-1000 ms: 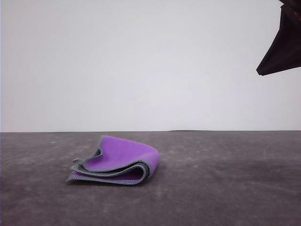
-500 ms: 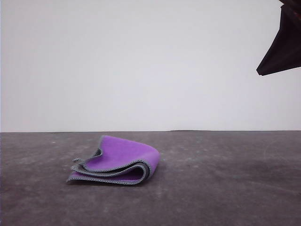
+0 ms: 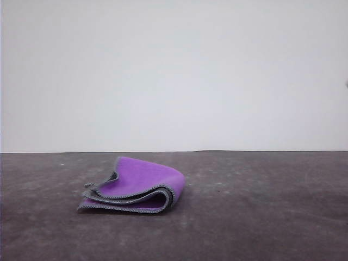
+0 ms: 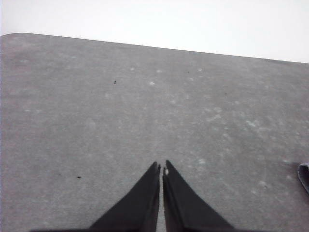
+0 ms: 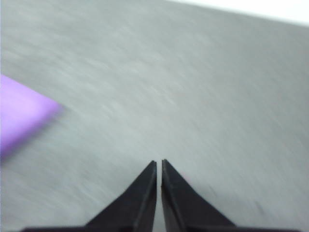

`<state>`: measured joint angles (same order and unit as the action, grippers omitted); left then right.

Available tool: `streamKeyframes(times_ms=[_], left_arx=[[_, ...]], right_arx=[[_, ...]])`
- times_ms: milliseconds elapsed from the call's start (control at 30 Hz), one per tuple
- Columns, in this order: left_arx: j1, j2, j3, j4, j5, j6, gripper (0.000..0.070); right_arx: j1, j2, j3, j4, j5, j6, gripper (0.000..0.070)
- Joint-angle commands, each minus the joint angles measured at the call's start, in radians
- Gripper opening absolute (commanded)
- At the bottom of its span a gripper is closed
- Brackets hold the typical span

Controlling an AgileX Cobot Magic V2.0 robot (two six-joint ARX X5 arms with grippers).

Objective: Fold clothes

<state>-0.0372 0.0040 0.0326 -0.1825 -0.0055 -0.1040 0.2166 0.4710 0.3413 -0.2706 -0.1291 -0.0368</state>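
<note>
The clothes (image 3: 134,186) are one small cloth lying folded on the dark grey table (image 3: 261,206), left of centre, purple face outward, with grey stitched edges stacked along its near side. In the left wrist view my left gripper (image 4: 161,167) is shut over bare table, and a grey corner of the clothes (image 4: 304,176) shows at the frame's edge. In the blurred right wrist view my right gripper (image 5: 159,163) is shut with nothing between its tips, well apart from the purple clothes (image 5: 21,116).
A plain white wall (image 3: 174,70) stands behind the table's far edge. Bare table surface lies to the right of the cloth and in front of it.
The dark right arm that hung at the upper right corner of the front view has moved out of that view. The cloth has not moved.
</note>
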Motion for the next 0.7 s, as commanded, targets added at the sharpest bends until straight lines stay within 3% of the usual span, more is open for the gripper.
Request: streamKeyframes(times_ms=[0, 200, 433, 667], left_arx=[[0.0, -0.001, -0.02, -0.003, -0.004, 0.009, 0.0], [0.0, -0.001, -0.02, -0.003, -0.003, 0.009, 0.0], [0.0, -0.001, -0.02, -0.003, -0.003, 0.009, 0.0], [0.0, -0.001, -0.02, -0.004, -0.003, 0.009, 0.0]], right_arx=[[-0.032, -0.063, -0.039, 0.013, 0.005, 0.002, 0.0015], [-0.142, -0.269, -0.188, 0.057, 0.018, 0.034, 0.0015], [-0.206, -0.454, -0.317, 0.071, 0.126, 0.042, 0.0015], [-0.22, -0.467, -0.329, 0.148, 0.156, 0.037, 0.0015]])
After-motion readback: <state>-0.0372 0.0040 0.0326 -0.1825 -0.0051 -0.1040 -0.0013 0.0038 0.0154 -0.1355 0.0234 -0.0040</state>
